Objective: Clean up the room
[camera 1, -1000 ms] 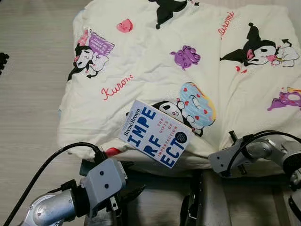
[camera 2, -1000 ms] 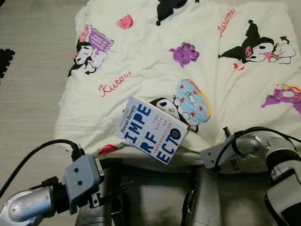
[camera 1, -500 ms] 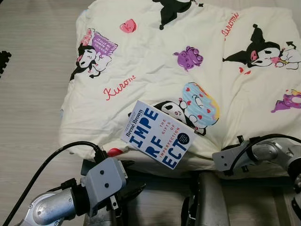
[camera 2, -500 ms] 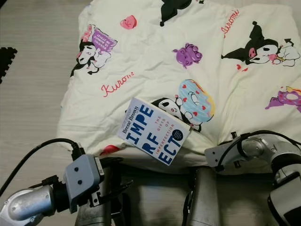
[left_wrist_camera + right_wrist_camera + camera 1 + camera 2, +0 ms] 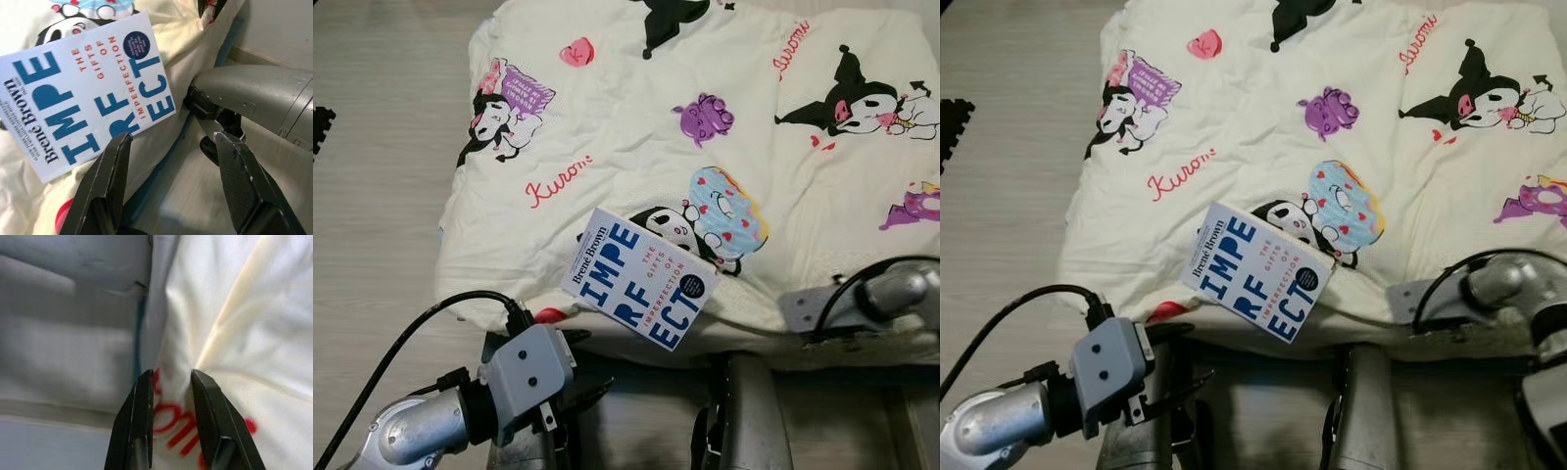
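A cream blanket [image 5: 636,147] printed with cartoon figures lies spread on a raised surface. A white and blue book [image 5: 644,277] rests on its near edge, cover up. My left gripper [image 5: 173,142] is open, low at the near left, its fingers pointing at the book's lower corner without touching it. At the near right, my right gripper [image 5: 171,377] sits at the blanket's front hem. Its fingers [image 5: 143,401] stand close together with a fold of the cream fabric between them.
Pale wooden floor [image 5: 382,196] lies to the left of the blanket. A black jagged piece [image 5: 321,122] pokes in at the left edge. My own grey legs [image 5: 744,411] stand just below the blanket's hem.
My right gripper has risen a little and turned at the blanket's front hem. The left gripper and the book have stayed put; the camera shifted slightly.
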`<state>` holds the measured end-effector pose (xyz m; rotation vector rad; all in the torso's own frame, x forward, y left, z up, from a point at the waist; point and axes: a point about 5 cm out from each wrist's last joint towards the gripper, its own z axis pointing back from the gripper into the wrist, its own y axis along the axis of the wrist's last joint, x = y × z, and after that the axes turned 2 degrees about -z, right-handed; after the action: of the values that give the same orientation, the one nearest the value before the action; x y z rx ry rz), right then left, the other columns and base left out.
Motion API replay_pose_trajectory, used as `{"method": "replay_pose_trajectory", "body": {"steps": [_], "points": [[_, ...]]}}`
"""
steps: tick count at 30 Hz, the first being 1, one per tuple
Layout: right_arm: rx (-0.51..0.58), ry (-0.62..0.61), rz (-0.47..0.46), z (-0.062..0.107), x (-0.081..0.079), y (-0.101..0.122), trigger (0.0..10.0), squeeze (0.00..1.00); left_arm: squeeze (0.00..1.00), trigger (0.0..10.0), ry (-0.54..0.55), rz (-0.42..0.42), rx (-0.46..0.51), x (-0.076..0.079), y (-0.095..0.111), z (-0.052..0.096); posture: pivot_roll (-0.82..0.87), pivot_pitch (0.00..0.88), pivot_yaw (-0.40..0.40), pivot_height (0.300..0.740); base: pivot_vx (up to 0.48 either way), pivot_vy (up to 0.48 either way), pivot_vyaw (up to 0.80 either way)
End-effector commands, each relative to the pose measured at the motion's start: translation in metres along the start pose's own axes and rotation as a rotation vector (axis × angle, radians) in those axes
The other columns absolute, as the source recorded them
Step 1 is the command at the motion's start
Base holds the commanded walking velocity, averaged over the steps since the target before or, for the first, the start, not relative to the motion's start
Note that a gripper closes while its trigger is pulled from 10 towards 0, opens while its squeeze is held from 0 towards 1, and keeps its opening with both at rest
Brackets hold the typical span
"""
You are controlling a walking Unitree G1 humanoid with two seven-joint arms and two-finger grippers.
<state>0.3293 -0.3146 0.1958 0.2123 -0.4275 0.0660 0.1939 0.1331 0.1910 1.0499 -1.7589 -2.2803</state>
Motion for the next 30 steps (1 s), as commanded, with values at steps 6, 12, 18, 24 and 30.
{"method": "replay_pose_trajectory", "body": {"steps": [6, 12, 18, 24, 30], "points": [[0.131, 0.111, -0.125, 0.017, 0.0, 0.001, 10.0, 0.0, 0.0, 10.0, -0.038, 0.024, -0.019, 0.008, -0.005, 0.0, 0.09, 0.503, 0.046, 0.566, 0.0, 0.0, 0.0], [0.282, 0.092, -0.2, 0.029, 0.013, 0.011, 10.0, 0.0, 0.0, 10.0, -0.032, 0.025, -0.018, 0.007, -0.004, 0.0, 0.1, 0.503, 0.044, 0.566, 0.0, 0.0, 0.0], [0.704, -0.328, -0.487, 0.046, 0.054, 0.032, 10.0, 0.0, 0.0, 10.0, 0.032, 0.041, -0.017, 0.0, -0.007, 0.0, 0.09, 0.497, 0.037, 0.566, 0.0, 0.0, 0.0], [0.718, -0.776, -0.898, 0.033, 0.057, 0.005, 10.0, 0.0, 0.0, 10.0, 0.091, 0.052, -0.016, -0.007, -0.008, 0.0, 0.08, 0.503, 0.041, 0.566, 0.0, 0.0, 0.0], [0.56, -0.908, -0.973, 0.019, 0.041, -0.015, 10.0, 1.0, 0.0, 10.0, 0.122, 0.049, -0.024, -0.009, -0.009, 0.001, 0.08, 0.507, 0.046, 0.566, 0.0, 0.0, 0.0]]}}
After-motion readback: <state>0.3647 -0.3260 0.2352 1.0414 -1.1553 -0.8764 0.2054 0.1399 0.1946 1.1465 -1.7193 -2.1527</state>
